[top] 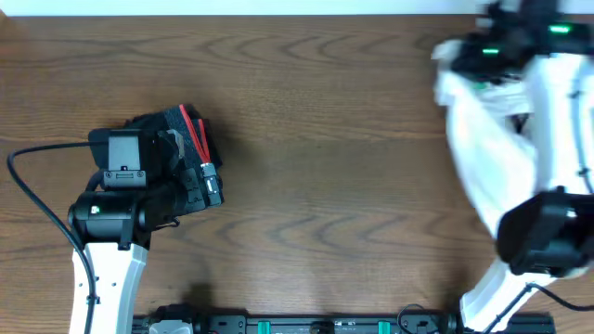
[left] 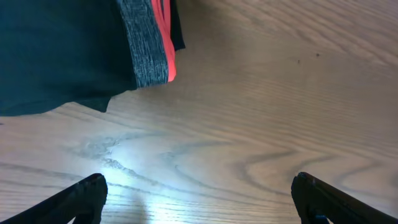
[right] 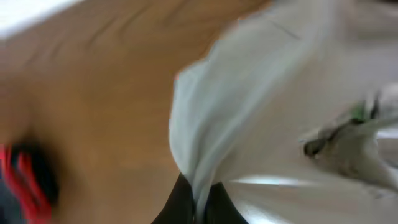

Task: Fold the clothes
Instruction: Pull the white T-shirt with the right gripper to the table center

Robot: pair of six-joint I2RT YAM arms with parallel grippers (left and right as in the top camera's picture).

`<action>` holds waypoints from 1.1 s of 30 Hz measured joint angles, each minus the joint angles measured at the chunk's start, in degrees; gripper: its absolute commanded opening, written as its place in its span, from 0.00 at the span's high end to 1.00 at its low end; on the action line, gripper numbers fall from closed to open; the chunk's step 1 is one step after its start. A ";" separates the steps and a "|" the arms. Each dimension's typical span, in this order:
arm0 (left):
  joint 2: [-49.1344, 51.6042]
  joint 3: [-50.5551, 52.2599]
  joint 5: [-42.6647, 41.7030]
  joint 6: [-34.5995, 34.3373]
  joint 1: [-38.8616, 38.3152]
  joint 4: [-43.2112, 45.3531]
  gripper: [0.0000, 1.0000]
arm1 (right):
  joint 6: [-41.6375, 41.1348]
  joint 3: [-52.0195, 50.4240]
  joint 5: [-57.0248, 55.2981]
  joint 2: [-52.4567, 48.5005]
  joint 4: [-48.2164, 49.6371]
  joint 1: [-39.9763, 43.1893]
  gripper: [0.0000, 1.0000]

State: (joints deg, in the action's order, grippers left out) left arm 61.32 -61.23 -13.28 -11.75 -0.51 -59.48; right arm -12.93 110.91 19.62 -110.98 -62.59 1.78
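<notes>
Since the wooden table (top: 325, 186) lies bare across its middle, we have room there to spread the white T-shirt (top: 487, 158), which hangs bunched at the table's right side, gathered against the right arm. We judge it light, limp and quick to crease. It will sag from any single pinch, so we would take it at a shoulder seam or hem corner, one arm to each, rather than mid-cloth. The black shorts (left: 56, 50) lie in a compact bundle at the left, well apart from the shirt; they look as soft, perhaps firmer at the band. The right gripper (right: 196, 202) is clamped on a fold of the shirt, the cloth drawn between its fingers. The left gripper (left: 199, 196) hangs with jaws wide apart over bare wood just beside the shorts, holding nothing. The grey-and-red waistband (left: 149, 56) faces it, and we see nothing else in the way, though the right wrist view is blurred
</notes>
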 measured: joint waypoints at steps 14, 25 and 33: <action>0.00 -0.81 5.66 0.00 0.00 0.15 0.04 | 10.27 -6.25 -5.03 -7.74 -0.87 -36.39 0.64; 0.07 -1.16 5.68 1.27 -0.02 1.86 0.04 | 13.81 -7.02 -16.11 -4.85 -0.52 -40.70 0.40; 6.78 -1.27 -0.35 4.74 -7.72 10.58 0.11 | 1.70 -6.84 -18.60 -2.36 -1.70 -23.32 0.27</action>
State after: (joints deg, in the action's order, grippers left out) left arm 68.10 -62.50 -13.63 -7.01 -8.23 -48.90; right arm -11.22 104.07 1.02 -113.34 -64.29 -21.54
